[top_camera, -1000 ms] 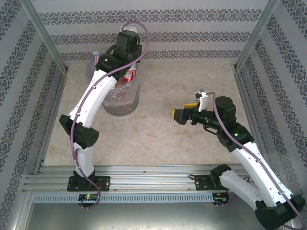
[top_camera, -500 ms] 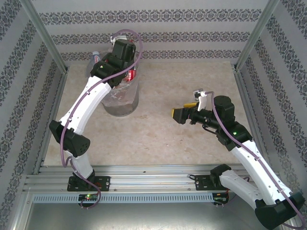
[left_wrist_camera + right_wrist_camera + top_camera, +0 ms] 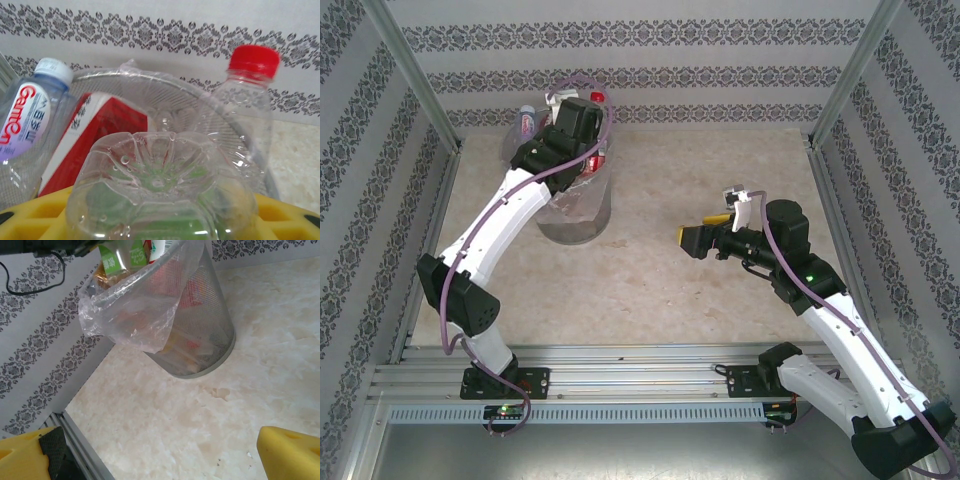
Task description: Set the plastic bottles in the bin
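Observation:
Held base-first toward the camera in the left wrist view is a clear plastic bottle with a green label (image 3: pixel 157 185), and my left gripper (image 3: pixel 157 222) is shut on it, its yellow fingers (image 3: pixel 30 220) at either side. It hangs over the bin (image 3: pixel 575 205), a grey mesh basket with a crinkled clear bag (image 3: pixel 135 310). Inside stand a red-capped bottle (image 3: pixel 250 100), a white-capped bottle (image 3: pixel 30 115) and a red-labelled one (image 3: pixel 95 132). The green-labelled bottle (image 3: pixel 120 255) shows above the rim. My right gripper (image 3: pixel 705 232) hovers open over the table, right of the bin.
The patterned back wall (image 3: pixel 720 75) runs close behind the bin, and metal frame posts (image 3: pixel 415 90) stand at the corners. A metal rail (image 3: pixel 75 450) edges the table at the left. The marbled tabletop (image 3: pixel 700 170) stretches between the bin and the right arm.
My left wrist has drawn back and down over the bin's near-left rim, uncovering the red-capped bottle behind it. The right arm has stayed put.

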`<state>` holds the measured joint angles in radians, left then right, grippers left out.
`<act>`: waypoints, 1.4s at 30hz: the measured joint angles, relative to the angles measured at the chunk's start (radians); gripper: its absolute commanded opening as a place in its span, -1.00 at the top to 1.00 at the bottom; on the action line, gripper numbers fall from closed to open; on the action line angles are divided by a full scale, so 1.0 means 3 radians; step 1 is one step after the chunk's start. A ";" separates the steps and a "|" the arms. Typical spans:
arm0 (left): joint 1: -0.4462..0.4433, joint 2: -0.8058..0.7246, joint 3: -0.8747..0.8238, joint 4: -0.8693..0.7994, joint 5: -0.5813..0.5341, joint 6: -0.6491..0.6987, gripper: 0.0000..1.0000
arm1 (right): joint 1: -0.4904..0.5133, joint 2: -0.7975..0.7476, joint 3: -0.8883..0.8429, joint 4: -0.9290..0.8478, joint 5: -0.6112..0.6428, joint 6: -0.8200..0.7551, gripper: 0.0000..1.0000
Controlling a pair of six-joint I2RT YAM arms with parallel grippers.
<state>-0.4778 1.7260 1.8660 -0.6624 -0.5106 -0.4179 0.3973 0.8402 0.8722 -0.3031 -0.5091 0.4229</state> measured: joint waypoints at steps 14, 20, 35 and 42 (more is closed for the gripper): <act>0.0000 -0.0060 -0.0209 0.0192 -0.0031 -0.0020 -0.52 | 0.0000 0.0003 0.0000 -0.0001 0.0000 -0.0001 -0.96; 0.0006 -0.0060 -0.0060 0.0109 -0.0023 0.0019 -0.79 | 0.0000 0.0025 0.0000 0.0000 -0.0001 -0.0001 -0.96; 0.0051 -0.0006 0.0346 -0.0031 0.0109 0.0121 -0.41 | 0.0000 0.0024 0.0000 -0.0003 0.0000 -0.0003 -0.96; 0.0052 0.0029 0.0220 -0.0013 0.0118 0.0107 -0.15 | 0.0000 0.0019 0.0000 -0.0004 0.0001 -0.0001 -0.96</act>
<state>-0.4622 1.7348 1.9320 -0.6662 -0.4751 -0.3859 0.3973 0.8459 0.8722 -0.3042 -0.5087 0.4225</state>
